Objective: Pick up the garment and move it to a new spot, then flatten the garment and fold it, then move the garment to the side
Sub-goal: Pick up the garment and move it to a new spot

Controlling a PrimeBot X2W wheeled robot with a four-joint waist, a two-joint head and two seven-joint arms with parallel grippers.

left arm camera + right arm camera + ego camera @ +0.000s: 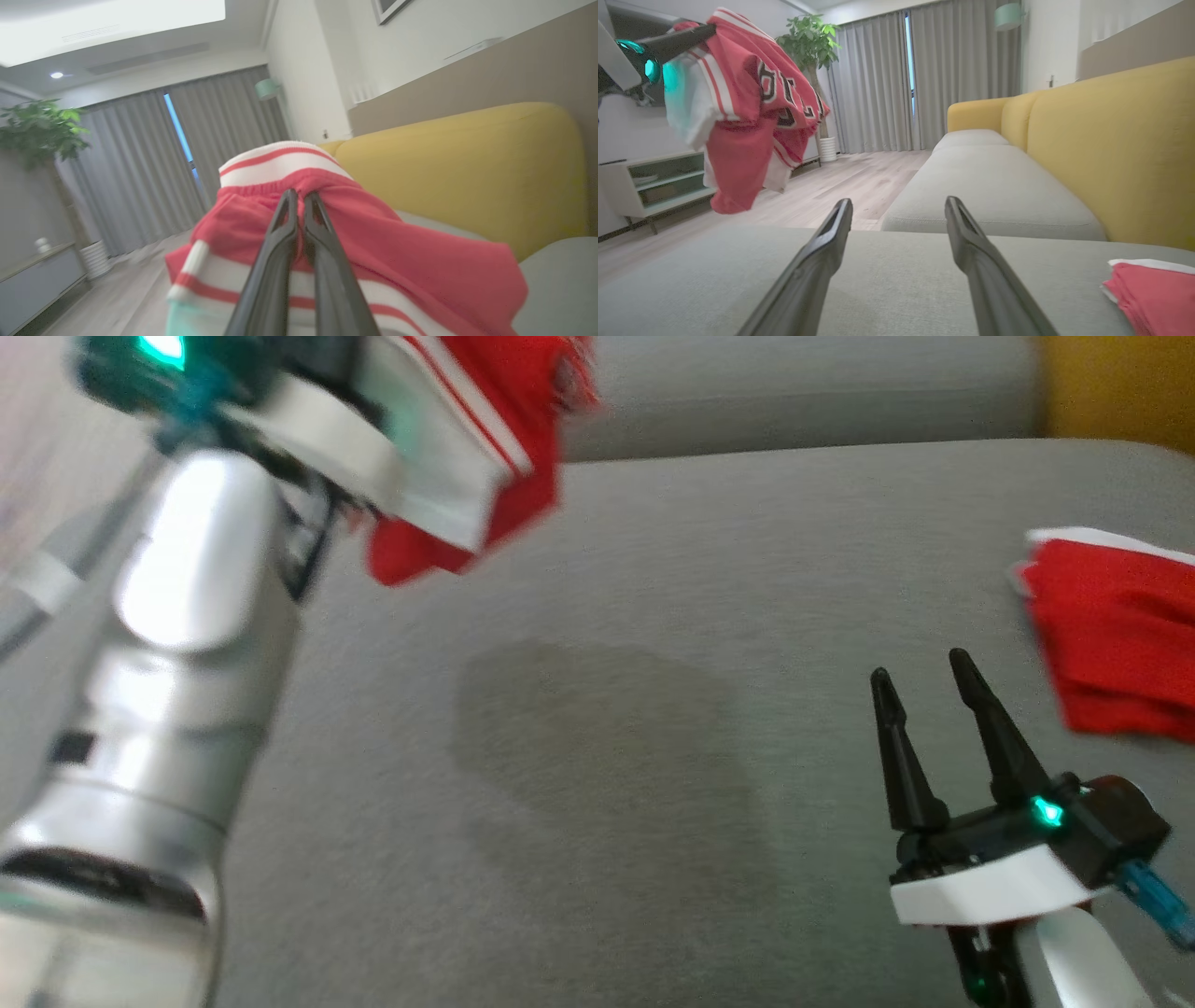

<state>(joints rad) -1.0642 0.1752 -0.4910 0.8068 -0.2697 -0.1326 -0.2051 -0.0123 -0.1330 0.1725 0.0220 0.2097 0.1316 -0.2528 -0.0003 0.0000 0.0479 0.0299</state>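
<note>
My left gripper (300, 196) pinches the shorts (373, 242), which hang from its tips clear of the seat (607, 709). My right gripper (919, 665) stands wide and empty, a folded red cloth (1111, 625) lying near on its right.

You're looking at a living room. A sofa with a mustard-yellow back (1111, 154) and grey seat cushions (994, 186) runs along the wall (420, 46). Grey curtains (873, 79) cover the far end, parted by one thin blue slit of daylight (908, 60). A leafy plant (810, 39) stands beside them (a teal lampshade (1008, 14) shows high by the corner). The floor (840, 182) is pale wood, with a low white cabinet (649, 182) opposite the sofa and a bright ceiling panel (112, 23) overhead.
</note>
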